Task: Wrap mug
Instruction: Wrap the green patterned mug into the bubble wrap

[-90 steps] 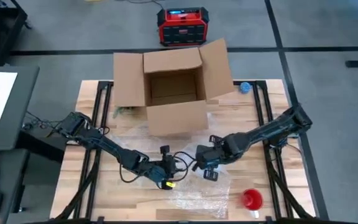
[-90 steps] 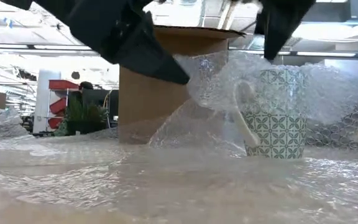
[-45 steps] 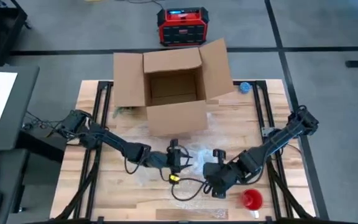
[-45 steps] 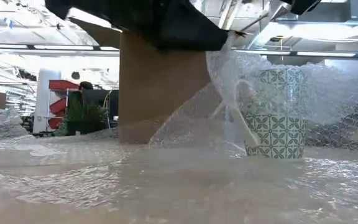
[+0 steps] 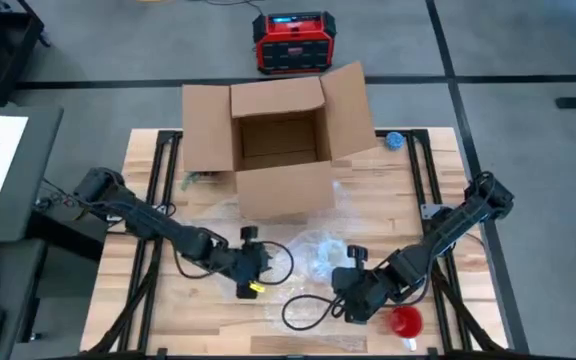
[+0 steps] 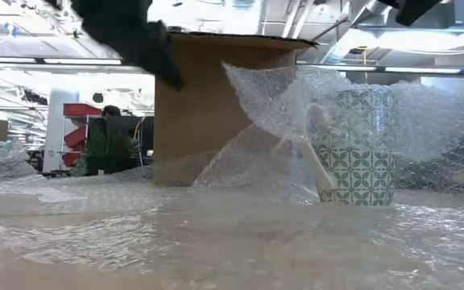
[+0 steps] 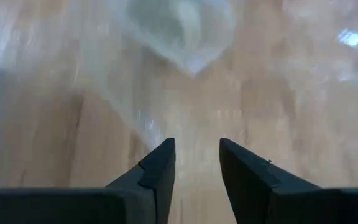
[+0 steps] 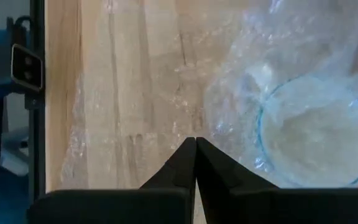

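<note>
A green-patterned mug (image 6: pixel 362 150) with a white handle (image 6: pixel 316 153) stands upright on a bubble wrap sheet (image 6: pixel 216 234) in the middle of the table. A flap of the wrap (image 6: pixel 280 97) is draped over its top. From above, the mug shows as a wrapped lump (image 5: pixel 326 250). Its covered rim also shows in the right wrist view (image 8: pixel 316 140). My left gripper (image 5: pixel 264 262) hangs open to the mug's left, with nothing between its fingers (image 7: pixel 196 155). My right gripper (image 5: pixel 340 288) is shut and empty (image 8: pixel 195 142), just on the near side of the mug.
An open cardboard box (image 5: pixel 278 150) stands at the table's far middle, behind the mug. A red object (image 5: pixel 404 320) sits near the front right corner. A small blue thing (image 5: pixel 395 140) lies at the far right. Black cable loops (image 5: pixel 303 308) lie beside the grippers.
My left gripper reached over the mug with the wrap's flap, then drew back toward the table's left and no longer has it. The flap stays draped over the mug. My right gripper has moved from beside the mug toward the table's near edge.
</note>
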Controlling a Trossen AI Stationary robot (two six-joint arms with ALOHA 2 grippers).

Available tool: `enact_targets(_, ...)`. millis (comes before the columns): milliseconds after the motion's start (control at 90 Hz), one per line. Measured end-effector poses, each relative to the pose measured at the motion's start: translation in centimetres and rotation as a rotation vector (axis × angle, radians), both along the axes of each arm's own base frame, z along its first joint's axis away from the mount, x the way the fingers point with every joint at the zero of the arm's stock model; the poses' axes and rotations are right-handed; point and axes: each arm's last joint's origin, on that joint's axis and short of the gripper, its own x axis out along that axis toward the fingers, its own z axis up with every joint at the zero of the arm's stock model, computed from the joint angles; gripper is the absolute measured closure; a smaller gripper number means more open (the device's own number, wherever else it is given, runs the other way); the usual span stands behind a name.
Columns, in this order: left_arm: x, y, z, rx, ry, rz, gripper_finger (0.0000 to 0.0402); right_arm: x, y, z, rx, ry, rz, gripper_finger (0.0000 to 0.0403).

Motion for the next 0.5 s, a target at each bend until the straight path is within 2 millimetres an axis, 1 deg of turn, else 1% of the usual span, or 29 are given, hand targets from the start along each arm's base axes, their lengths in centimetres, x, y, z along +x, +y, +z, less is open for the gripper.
enact_targets(89,1.5,0.0,-1.7,0.039,-0.065,-0.007,0.0346,0.1,0.0,0.1,0.001,-0.015,-0.005,0.0403)
enact_targets(222,4.3,0.2,-3.1,0.026,-0.191,-0.068,0.0389,0.2,0.1,0.1,0.005,-0.021,-0.004,0.0403)
enact_targets(289,5.3,0.3,-3.5,0.005,-0.216,-0.124,0.0398,0.1,0.1,0.1,0.005,-0.022,-0.003,0.0403)
enact_targets(344,6.2,0.3,-3.1,0.000,-0.247,-0.148,0.0398,0.1,0.2,0.1,0.007,-0.025,0.001,0.0403)
enact_targets(500,7.8,0.2,-0.7,0.027,-0.329,-0.190,0.0401,0.1,0.3,0.1,0.008,-0.029,0.005,0.0403)
